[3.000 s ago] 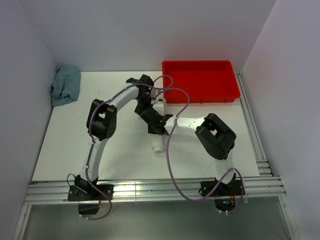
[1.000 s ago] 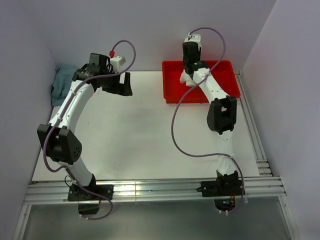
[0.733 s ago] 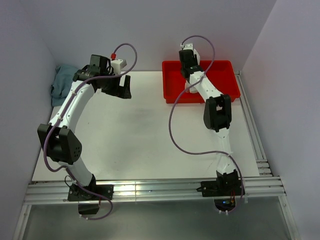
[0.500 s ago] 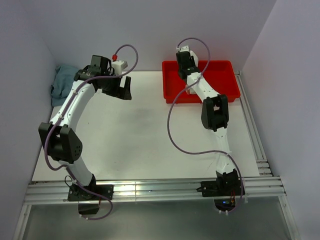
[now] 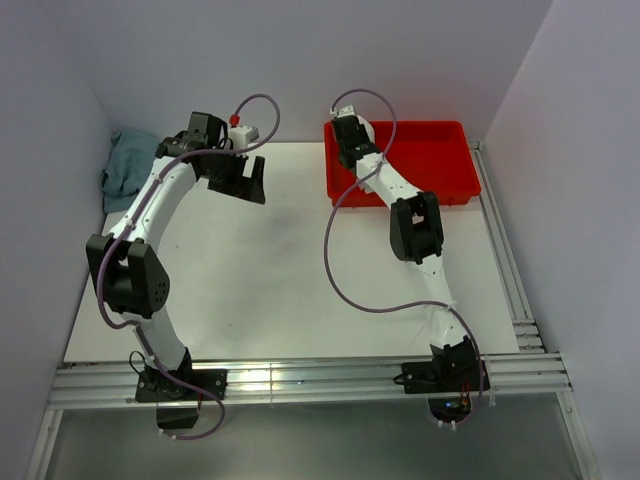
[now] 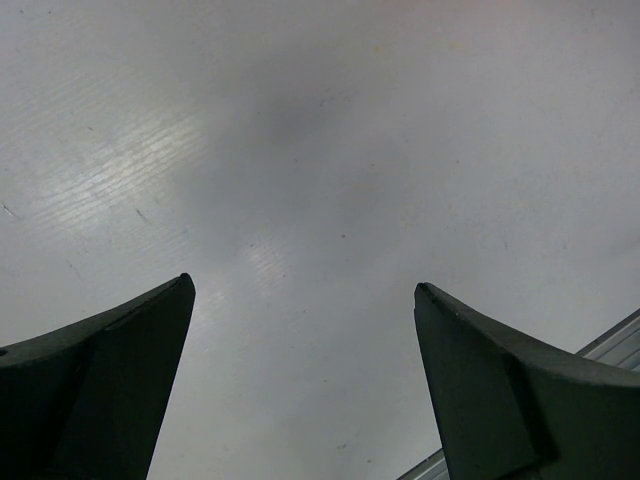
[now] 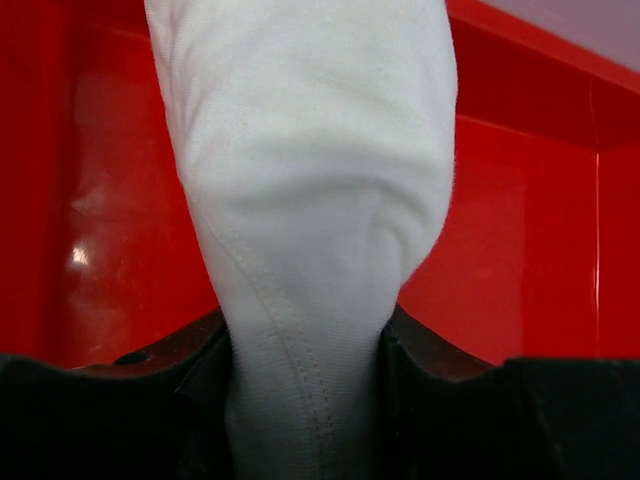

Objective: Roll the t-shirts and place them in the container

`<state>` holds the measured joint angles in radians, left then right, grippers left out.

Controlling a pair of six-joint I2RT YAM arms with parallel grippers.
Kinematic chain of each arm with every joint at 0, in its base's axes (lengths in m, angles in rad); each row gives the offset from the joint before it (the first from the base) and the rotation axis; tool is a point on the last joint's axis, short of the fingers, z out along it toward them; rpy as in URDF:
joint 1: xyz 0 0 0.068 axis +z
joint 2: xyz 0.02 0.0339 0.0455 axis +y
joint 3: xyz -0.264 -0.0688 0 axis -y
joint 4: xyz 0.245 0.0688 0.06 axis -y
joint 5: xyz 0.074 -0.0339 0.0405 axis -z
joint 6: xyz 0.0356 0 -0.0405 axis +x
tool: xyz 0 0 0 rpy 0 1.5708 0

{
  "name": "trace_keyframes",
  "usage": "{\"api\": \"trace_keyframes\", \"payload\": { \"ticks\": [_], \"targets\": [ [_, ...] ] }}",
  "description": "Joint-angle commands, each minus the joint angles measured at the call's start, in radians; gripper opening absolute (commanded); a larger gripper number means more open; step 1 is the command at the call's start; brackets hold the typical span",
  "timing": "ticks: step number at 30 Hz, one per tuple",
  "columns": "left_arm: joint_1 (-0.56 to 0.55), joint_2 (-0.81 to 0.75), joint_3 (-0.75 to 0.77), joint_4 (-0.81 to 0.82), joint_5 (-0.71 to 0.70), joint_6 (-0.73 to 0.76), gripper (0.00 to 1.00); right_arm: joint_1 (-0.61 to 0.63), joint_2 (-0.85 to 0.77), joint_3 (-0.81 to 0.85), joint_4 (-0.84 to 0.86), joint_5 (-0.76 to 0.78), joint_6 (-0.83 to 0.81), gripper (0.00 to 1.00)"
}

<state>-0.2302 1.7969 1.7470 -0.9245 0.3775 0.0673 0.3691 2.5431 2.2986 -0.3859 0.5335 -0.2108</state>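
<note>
Right now the right gripper (image 7: 305, 385) is clamped on the rolled white t-shirt (image 7: 310, 170). Its long axis runs straight up the wrist frame, away from the fingers and above the red tray (image 7: 520, 230), near its left end. The left gripper (image 6: 302, 300), jaws apart over the white table (image 6: 320, 130), sits upper left, well apart.

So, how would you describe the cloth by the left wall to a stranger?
Start at the white table and go to its far left corner, against the wall. There lies a crumpled blue-green cloth; the t-shirt held in the right pincer over the red tray is white instead.
</note>
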Motion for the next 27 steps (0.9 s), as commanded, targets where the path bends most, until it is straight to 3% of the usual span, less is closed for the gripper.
{"api": "trace_keyframes", "payload": {
  "ticks": [1,9,27],
  "targets": [
    [0.003,0.007,0.052,-0.013,0.031,0.012,0.96,0.001,-0.004,0.100,-0.013,-0.007,0.011,0.00],
    [0.003,0.032,0.085,-0.046,0.064,0.016,0.96,0.004,-0.017,0.110,-0.100,-0.089,0.086,0.00],
    [0.002,0.071,0.097,-0.068,0.089,0.009,0.96,0.031,-0.026,0.058,-0.185,-0.081,0.096,0.00]
  ]
}}
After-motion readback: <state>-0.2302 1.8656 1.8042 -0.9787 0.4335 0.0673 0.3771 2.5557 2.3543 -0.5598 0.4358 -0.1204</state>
